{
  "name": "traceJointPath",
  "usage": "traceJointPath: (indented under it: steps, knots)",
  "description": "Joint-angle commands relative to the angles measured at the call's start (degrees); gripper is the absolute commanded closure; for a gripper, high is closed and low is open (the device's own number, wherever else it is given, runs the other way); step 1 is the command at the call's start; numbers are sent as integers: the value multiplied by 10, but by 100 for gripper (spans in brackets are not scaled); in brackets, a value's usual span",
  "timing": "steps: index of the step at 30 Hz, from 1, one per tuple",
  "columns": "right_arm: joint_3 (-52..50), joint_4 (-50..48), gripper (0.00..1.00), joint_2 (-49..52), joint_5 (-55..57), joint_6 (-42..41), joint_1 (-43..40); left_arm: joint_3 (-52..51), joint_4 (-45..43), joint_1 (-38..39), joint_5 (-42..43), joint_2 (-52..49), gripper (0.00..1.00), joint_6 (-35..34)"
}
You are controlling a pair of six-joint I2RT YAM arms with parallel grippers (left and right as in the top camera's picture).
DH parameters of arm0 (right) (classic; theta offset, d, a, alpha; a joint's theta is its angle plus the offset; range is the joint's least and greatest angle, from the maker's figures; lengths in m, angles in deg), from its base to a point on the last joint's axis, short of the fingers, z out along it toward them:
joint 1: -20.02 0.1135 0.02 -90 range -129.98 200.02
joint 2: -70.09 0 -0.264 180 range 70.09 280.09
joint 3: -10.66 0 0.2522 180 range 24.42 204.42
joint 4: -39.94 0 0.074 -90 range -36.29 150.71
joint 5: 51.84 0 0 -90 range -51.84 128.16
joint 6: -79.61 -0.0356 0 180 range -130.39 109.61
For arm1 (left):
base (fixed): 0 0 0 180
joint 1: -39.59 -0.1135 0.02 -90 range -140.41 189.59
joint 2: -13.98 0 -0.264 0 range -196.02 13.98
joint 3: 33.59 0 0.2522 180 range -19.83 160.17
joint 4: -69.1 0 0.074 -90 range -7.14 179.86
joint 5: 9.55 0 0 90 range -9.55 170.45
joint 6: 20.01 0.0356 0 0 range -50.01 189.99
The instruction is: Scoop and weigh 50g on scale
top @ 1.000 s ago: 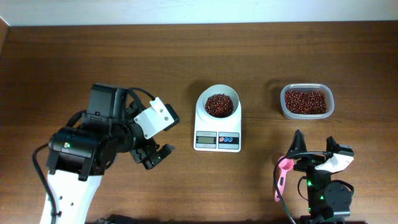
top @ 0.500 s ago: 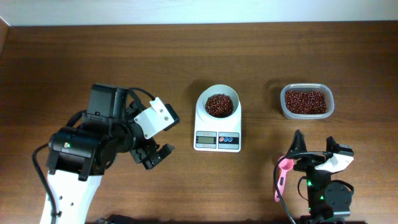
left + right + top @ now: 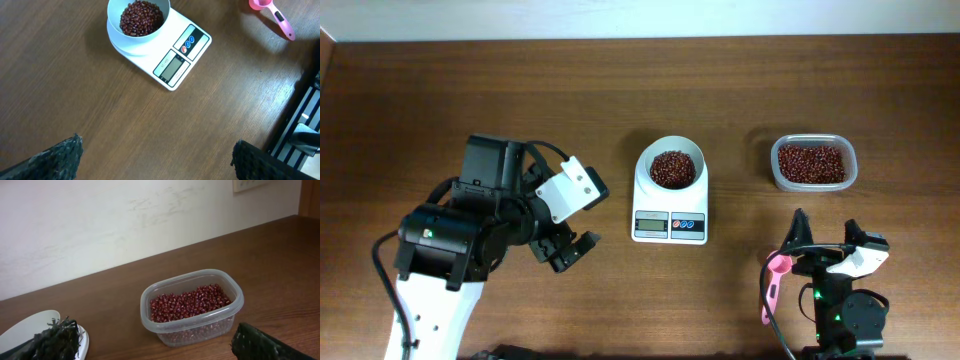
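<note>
- The scale [image 3: 670, 195] stands near the middle of the table [image 3: 470, 90], between the two arms. Its display [image 3: 651, 225] and round buttons [image 3: 688, 225] face the robot.
- The scale's bowl top [image 3: 670, 150] holds a heap of red beans [image 3: 671, 168].
- The left gripper [image 3: 568, 250] hangs above bare wood, to the left of the scale and near its front corner. Its jaws stand wide apart and hold nothing.
- In the left wrist view, the whole scale lies ahead of the fingers [image 3: 60, 155], clear of both of them.
- The right gripper [image 3: 825, 240] sits at the near right of the table, well apart from the scale. Its jaws are spread wide and are empty.
- A pink scoop [image 3: 772, 285] lies on the table just left of the right gripper, outside its jaws, with the cup end pointing away from the robot.
- A clear tub [image 3: 813, 184] of red beans rests to the right of the scale, apart from it and beyond the right gripper.
</note>
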Motion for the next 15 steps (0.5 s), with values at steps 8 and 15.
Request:
traceJointPath:
  steps: [8, 15]
  knots:
    - [-6, 0, 1, -4, 11, 2, -1, -3, -1, -3, 8, 3, 1, 11]
    - [-6, 0, 1, -4, 11, 2, -1, -6, -1, -3, 8, 15, 1, 11]
